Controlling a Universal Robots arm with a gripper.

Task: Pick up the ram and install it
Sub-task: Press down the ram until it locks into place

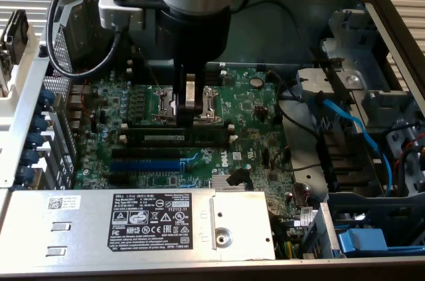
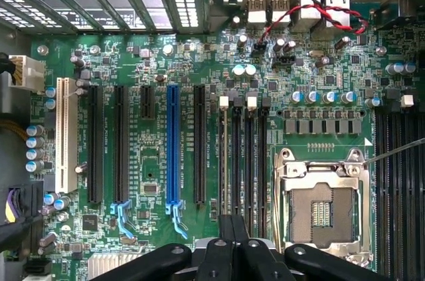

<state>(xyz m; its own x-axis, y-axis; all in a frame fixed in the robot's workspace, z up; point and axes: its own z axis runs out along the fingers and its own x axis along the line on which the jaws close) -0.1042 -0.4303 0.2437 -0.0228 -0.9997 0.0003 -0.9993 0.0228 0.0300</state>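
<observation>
Exterior view: the gripper [image 1: 189, 118] is seen hanging straight down over the motherboard [image 1: 259, 121], its fingers drawn together with no gap to be made out between the tips. The ram [image 1: 179, 137] lies directly beneath and just in front of those tips, among the black memory slots. Its long axis runs from the exterior view's left to the exterior view's right, and its white label strip faces the camera. The gripper stands roughly over the middle of the stick's length. Whether the tips are pressed on the stick's upper edge or stand just clear of it cannot be told, and no grip around it can be confirmed.

In the wrist view the gripper [image 2: 234, 228] is seen closed above the near end of the memory slots [image 2: 243, 161], whose long lines run away from it. The CPU socket [image 2: 322, 208] lies just beside them.

The board sits flat inside an open computer case [image 1: 299, 15]. Room is tight here, being bounded by the socket behind, the blue expansion slot [image 1: 143, 163] in front and the labelled power supply [image 1: 153, 221] nearer the camera.
</observation>
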